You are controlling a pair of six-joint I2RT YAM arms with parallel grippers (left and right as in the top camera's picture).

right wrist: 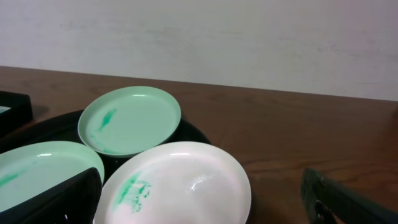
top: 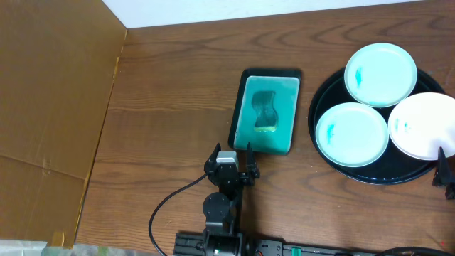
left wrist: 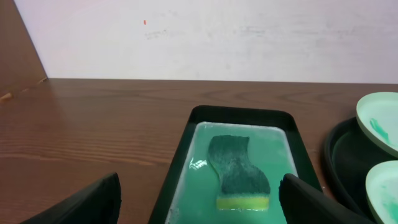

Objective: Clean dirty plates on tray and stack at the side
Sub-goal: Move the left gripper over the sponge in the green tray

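Observation:
Three plates lie on the round black tray [top: 328, 153] at the right. One aqua plate [top: 380, 74] is at the back, one aqua plate [top: 352, 133] at the front left, and a white plate [top: 425, 125] at the right; each has a teal smear. My left gripper [top: 232, 161] is open and empty, just in front of a rectangular teal tray. My right gripper [top: 446, 174] is at the frame's right edge, open and empty, in front of the white plate [right wrist: 180, 183]. The back aqua plate [right wrist: 129, 119] and front aqua plate [right wrist: 37, 171] also show in the right wrist view.
A rectangular black-rimmed teal tray [top: 238, 114] holds teal liquid and a green-and-yellow sponge [top: 266, 112], also in the left wrist view [left wrist: 239, 174]. A brown cardboard panel [top: 50, 107] stands along the left. A white wall lies behind the table.

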